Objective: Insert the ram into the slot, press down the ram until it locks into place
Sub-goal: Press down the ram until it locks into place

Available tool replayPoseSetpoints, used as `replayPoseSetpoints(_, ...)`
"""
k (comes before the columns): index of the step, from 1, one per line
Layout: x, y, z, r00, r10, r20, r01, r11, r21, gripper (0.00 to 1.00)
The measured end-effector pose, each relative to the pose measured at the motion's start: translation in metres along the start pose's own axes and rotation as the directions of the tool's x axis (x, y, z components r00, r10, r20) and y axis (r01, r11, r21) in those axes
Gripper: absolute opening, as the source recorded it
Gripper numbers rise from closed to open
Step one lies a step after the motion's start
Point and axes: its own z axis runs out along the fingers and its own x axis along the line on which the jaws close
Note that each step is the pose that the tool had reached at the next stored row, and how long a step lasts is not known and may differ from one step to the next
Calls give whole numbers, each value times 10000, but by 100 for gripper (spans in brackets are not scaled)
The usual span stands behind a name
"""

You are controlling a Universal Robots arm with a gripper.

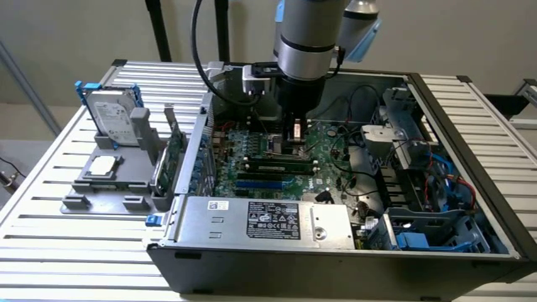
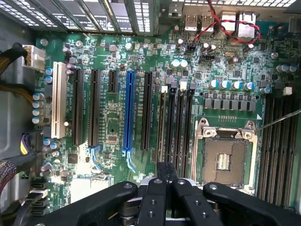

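The ram is a thin green stick with black chips, standing on edge in one of the black memory slots on the motherboard inside the open case. From the wrist it shows as a thin lighter edge in the outermost of several parallel black slots. My gripper hangs just above the board, over the slots and close behind the ram. Its black fingers sit together at the near end of the slots, with nothing visible between them. I cannot tell whether they touch the ram.
A blue connector slot and a white one lie beside the memory slots, the silver processor socket on the other side. Red and black cables cross the board. Outside the case stand a hard drive and an upright green card.
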Motion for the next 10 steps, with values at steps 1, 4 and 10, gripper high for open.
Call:
replayPoseSetpoints(1,0,0,0,10000,-1,0,1,10000,0,11)
replayPoseSetpoints(4,0,0,0,10000,-1,0,1,10000,0,11)
replayPoseSetpoints(10,0,0,0,10000,-1,0,1,10000,0,11)
